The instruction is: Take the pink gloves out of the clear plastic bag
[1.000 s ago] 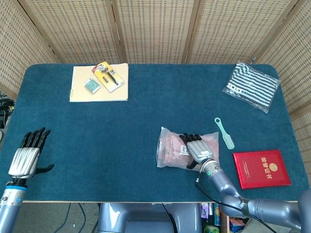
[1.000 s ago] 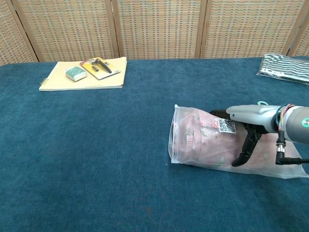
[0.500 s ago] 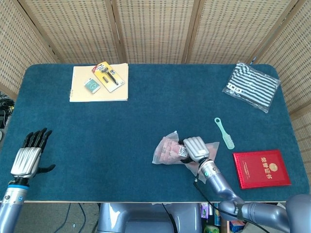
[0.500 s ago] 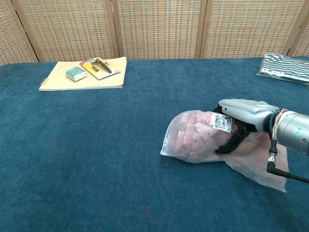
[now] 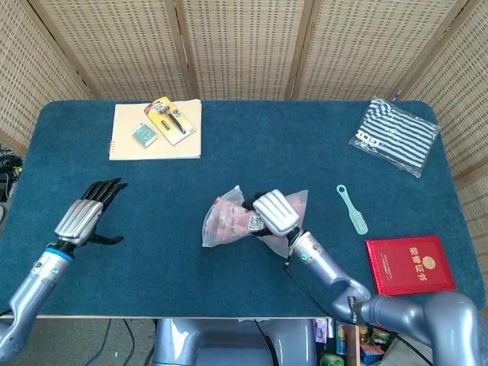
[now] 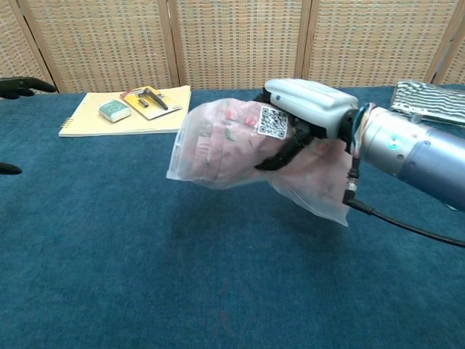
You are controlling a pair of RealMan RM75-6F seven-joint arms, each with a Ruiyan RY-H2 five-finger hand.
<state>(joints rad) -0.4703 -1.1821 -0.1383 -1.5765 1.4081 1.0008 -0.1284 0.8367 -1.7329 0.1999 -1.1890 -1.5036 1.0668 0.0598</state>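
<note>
1. The clear plastic bag (image 5: 229, 217) is held above the bench (image 5: 229, 168), slightly right of the middle and toward the near edge; in the chest view it is seen lifted clear of the blue cloth, with its loose end hanging down to the right.
2. The pink gloves (image 6: 218, 138) are seen inside the bag, bunched toward its left end (a small white label with a square code is stuck to the bag's top face).
3. The bag is gripped by the right robot hand (image 5: 274, 215), whose fingers (image 6: 283, 153) are curled around it from above and below.
4. The left robot hand (image 5: 85, 217) is held over the left part of the bench, well apart from the bag, with its fingers spread and nothing in it; only dark fingertips show at the left edge of the chest view.
5. A tan notebook (image 5: 155, 130) lies at the far left of the bench, with an eraser (image 5: 144, 134) and a yellow carded pack (image 5: 170, 119) resting on it.
6. A green comb (image 5: 352, 209) lies to the right of the bag, a red booklet (image 5: 409, 264) near the right front corner, and a striped packet (image 5: 394, 136) at the far right.
</note>
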